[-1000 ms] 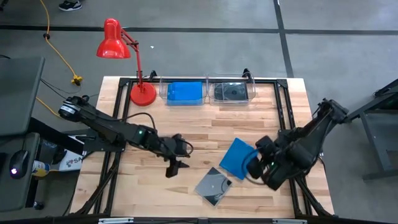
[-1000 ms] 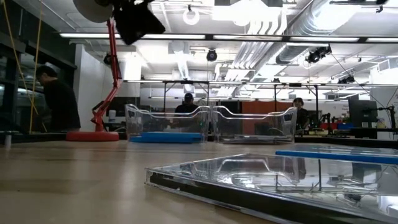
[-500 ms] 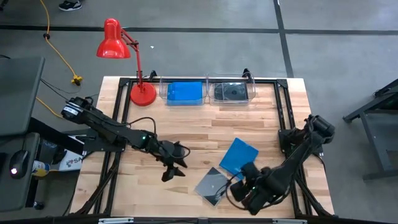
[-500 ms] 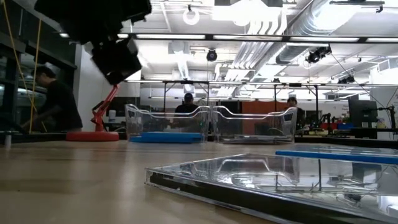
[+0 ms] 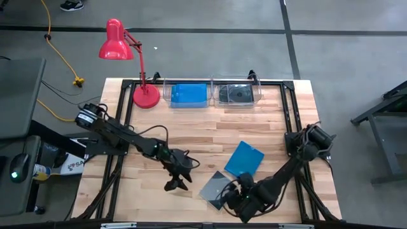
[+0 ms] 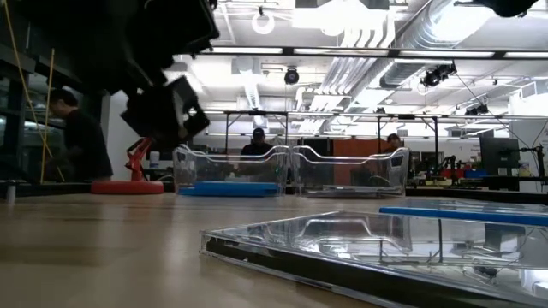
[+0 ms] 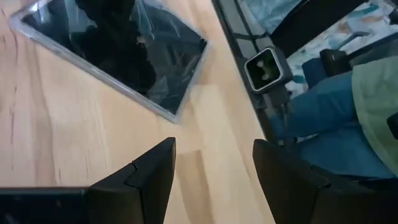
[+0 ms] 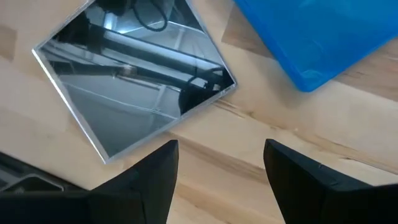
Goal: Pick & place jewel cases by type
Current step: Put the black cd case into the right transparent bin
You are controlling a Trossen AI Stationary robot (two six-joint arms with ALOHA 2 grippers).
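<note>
A dark grey jewel case (image 5: 216,188) lies flat near the table's near edge, and a bright blue one (image 5: 244,159) lies flat just beyond it. My left gripper (image 5: 177,182) hovers open to the left of the grey case (image 7: 118,50). My right gripper (image 5: 236,194) hovers open at the grey case's near-right corner, with the grey case (image 8: 134,81) and the blue case (image 8: 317,37) ahead of its fingers. The low view shows the grey case (image 6: 385,248) close up and the blue case (image 6: 462,211) behind it. Other blue and grey cases lie in two bins at the far edge.
Two clear bins stand at the far edge: the left bin (image 5: 189,94) holds blue cases, the right bin (image 5: 236,94) holds grey ones. A red desk lamp (image 5: 145,95) stands on the far left corner. People (image 6: 81,137) move in the room beyond the table.
My right gripper has swung toward the near edge and leftward, from beside the blue case to the grey case's near-right corner. My left gripper has moved toward the near edge and come lower, closer to the grey case. Neither case has moved.
</note>
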